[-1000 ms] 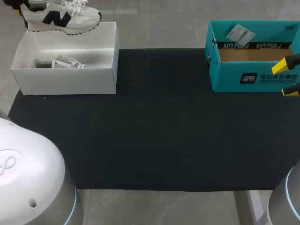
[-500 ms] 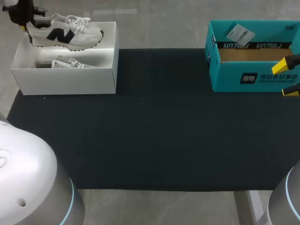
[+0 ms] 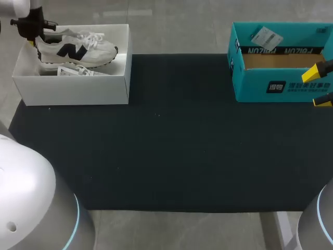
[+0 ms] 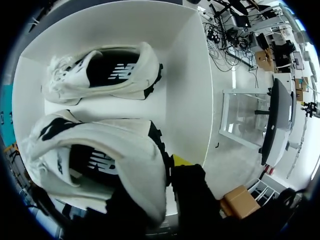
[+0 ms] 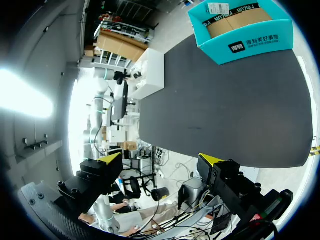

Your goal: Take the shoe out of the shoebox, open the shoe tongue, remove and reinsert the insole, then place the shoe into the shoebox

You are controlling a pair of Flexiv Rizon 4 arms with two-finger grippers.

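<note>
A white sneaker with a dark logo [image 3: 78, 49] hangs level over the open white shoebox [image 3: 78, 92] at the far left, partly below its rim. My left gripper [image 3: 34, 34] is shut on its heel. In the left wrist view the held sneaker [image 4: 115, 160] fills the space ahead of the left gripper [image 4: 161, 170]; one yellow tip shows outside the heel and the other is hidden inside the sneaker. A second sneaker [image 4: 107, 72] stands upright on the shoebox floor [image 4: 192, 85]. My right gripper [image 3: 318, 87] stands open at the right edge with nothing in it.
An open teal cardboard box [image 3: 276, 86] with a tag inside sits at the far right, just beside the right gripper [image 5: 160, 160]. A black mat [image 3: 171, 151] covers the table between the two boxes.
The left gripper has lowered the sneaker from above the shoebox's far rim down into the box opening, shifting slightly right. The right arm has not moved.
</note>
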